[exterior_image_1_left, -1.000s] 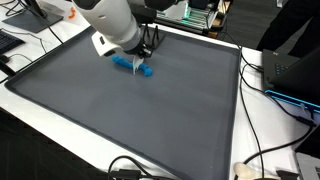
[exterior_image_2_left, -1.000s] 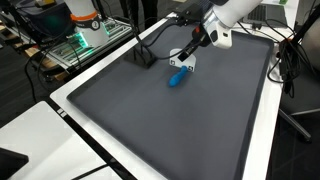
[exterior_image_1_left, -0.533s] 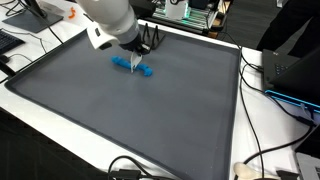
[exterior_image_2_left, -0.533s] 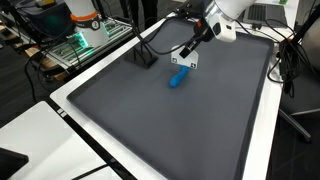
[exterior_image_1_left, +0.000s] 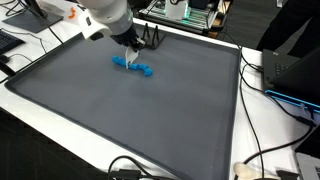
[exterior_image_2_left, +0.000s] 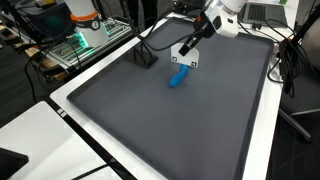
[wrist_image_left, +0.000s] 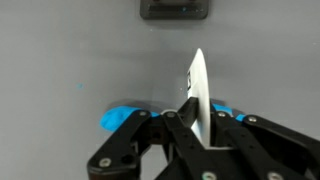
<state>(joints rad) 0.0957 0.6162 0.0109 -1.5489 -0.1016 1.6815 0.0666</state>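
Item: gripper (wrist_image_left: 191, 122), jaws closed tight on a thin white flat piece (wrist_image_left: 197, 85). The piece is seen edge-on and upright in the wrist view, and hangs as a small white rectangle (exterior_image_2_left: 186, 59) under the fingertips in an exterior view. The gripper is held clear above the grey mat (exterior_image_1_left: 130, 125). Directly below, and apart from the piece, a blue object (exterior_image_2_left: 178, 77) lies flat on the mat. Near it sits a small black block (wrist_image_left: 175, 10) with upright black prongs.

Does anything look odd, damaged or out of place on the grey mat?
Nothing stands out. The blue object lies flat on the grey mat, nothing is spilled, and the gripper is shut on a thin white piece close to it.
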